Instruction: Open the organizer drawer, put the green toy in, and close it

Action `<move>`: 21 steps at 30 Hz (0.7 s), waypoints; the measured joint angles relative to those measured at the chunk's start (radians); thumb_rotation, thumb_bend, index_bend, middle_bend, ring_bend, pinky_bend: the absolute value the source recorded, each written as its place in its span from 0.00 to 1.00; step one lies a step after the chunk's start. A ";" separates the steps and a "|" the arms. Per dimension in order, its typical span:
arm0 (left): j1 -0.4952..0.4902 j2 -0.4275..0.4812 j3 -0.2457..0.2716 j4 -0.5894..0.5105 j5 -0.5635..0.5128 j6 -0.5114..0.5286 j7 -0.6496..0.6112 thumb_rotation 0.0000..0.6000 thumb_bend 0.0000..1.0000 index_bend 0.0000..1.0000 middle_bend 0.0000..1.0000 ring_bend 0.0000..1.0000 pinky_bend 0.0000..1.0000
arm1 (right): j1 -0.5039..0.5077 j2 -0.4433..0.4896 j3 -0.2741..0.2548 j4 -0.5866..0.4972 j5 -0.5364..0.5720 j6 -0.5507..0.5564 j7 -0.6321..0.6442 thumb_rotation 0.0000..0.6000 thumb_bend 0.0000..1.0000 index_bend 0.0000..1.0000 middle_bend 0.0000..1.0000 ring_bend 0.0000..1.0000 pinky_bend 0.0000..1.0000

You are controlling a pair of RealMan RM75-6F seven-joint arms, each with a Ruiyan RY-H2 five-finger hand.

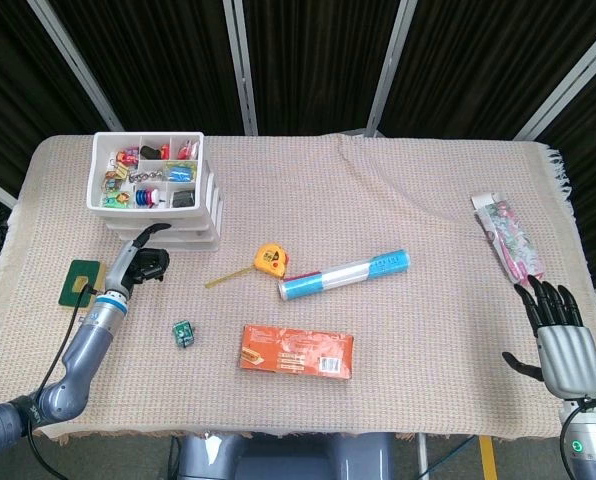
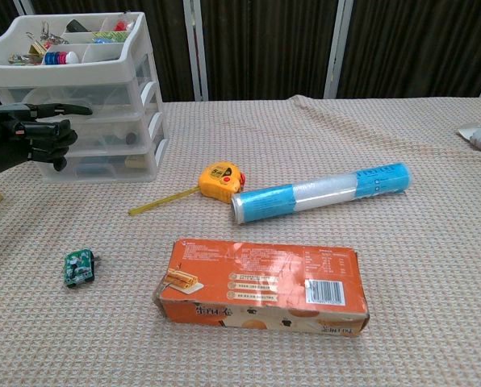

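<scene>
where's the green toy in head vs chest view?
Head view: green toy lower left, on the cloth, left of the orange box.
Chest view: green toy lower left, again left of the orange box.
Shared landmark: the yellow tape measure, up and right of the toy in both.

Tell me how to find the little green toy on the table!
Start at the white organizer in the table's far left corner, then come toward the near edge. Left of the orange box lies the green toy, alone on the cloth. It is the smallest thing there.
</scene>
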 measured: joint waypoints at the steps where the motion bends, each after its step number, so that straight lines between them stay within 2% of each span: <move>1: 0.000 -0.001 0.000 0.000 -0.001 -0.004 -0.005 1.00 0.69 0.26 0.81 0.79 0.66 | 0.000 0.001 -0.001 -0.002 0.000 -0.001 0.004 1.00 0.01 0.09 0.00 0.00 0.02; 8: 0.007 -0.006 -0.004 0.010 -0.002 -0.036 -0.049 1.00 0.69 0.40 0.81 0.79 0.66 | -0.001 0.008 -0.005 -0.008 -0.002 -0.005 0.015 1.00 0.00 0.09 0.00 0.00 0.02; 14: 0.018 -0.005 -0.003 0.012 0.016 -0.038 -0.068 1.00 0.69 0.41 0.81 0.79 0.66 | 0.000 0.007 -0.008 -0.010 -0.004 -0.009 0.011 1.00 0.01 0.09 0.00 0.00 0.02; 21: 0.061 0.011 0.005 -0.021 0.090 -0.012 -0.120 1.00 0.69 0.42 0.81 0.79 0.66 | 0.000 0.002 -0.011 -0.010 -0.008 -0.009 -0.001 1.00 0.01 0.09 0.00 0.00 0.02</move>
